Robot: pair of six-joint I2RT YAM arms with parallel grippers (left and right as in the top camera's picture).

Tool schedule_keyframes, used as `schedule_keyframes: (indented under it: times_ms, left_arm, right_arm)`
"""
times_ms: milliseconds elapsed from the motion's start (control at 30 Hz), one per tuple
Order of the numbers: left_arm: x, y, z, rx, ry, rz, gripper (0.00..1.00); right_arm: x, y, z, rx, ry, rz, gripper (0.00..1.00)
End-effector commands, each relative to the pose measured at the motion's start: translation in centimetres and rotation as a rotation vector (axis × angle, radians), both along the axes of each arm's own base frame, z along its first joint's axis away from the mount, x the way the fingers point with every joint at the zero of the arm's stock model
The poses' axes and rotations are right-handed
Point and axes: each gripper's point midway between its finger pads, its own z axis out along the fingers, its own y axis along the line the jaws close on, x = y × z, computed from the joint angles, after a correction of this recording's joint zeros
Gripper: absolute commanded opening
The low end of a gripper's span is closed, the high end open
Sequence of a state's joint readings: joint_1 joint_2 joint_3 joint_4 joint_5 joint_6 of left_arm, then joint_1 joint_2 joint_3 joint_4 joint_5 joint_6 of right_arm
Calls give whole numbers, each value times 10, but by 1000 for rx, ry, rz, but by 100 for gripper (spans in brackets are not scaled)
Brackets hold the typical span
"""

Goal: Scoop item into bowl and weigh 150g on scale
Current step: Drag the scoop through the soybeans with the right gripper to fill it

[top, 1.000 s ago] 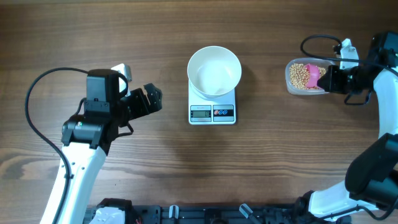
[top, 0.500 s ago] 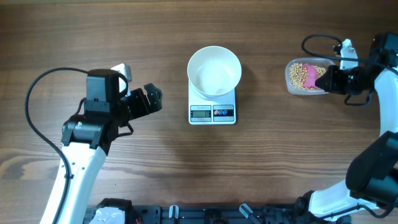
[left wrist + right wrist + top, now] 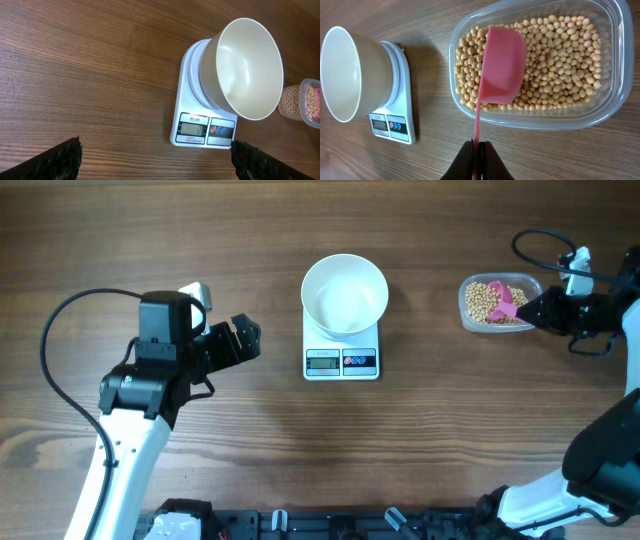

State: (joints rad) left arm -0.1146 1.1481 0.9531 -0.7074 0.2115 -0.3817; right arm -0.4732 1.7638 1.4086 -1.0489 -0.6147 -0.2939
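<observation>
Tan beans (image 3: 483, 301) (image 3: 560, 55) fill a clear tub (image 3: 466, 300) (image 3: 616, 75) at the right. My right gripper (image 3: 545, 310) (image 3: 477, 150) is shut on the thin handle of a pink scoop (image 3: 507, 302) (image 3: 502, 65), whose head lies over the beans in the tub's left half. The white bowl (image 3: 345, 298) (image 3: 250, 65) (image 3: 342, 75) stands empty on the white scale (image 3: 342, 361) (image 3: 202, 129) (image 3: 395, 120) at the table's middle. My left gripper (image 3: 240, 342) (image 3: 157, 162) is open, holds nothing, and hangs left of the scale, facing it.
A black cable (image 3: 60, 340) loops around the left arm. Another cable (image 3: 540, 238) arcs above the right gripper. Bare wood lies between the scale and the tub.
The right gripper has drawn back to the right with the scoop, whose head has shifted slightly within the tub. The left arm has stayed still.
</observation>
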Motion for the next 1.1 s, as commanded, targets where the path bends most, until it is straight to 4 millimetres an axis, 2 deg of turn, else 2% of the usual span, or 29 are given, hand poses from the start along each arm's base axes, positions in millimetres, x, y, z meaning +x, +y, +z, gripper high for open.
schedule_keyframes:
  times_ms: [0,267,367,567,933,1067]
  left_arm:
    - [1,0,2,-8,-4,-4,100]
    - [1,0,2,-8,-4,-4,100]
    - [1,0,2,-8,-4,-5,100]
    - [1,0,2,-8,-4,-5,100]
    - [1,0,2,-8,-4,-5,100]
    - [1,0,2,-8,-4,-5,100]
  right_arm:
    - [1,9,-1,61,-18,23,4]
    - [0,7,-16,78,28,16,4]
    - [-2,-1,-20,88,42,-7,4]
    - [-4,-14,-20,153,29,-61,4]
    - [-2,-10,-25,337,28,-90,4]
    - [-1,-16,-15,414,-26,-113,4]
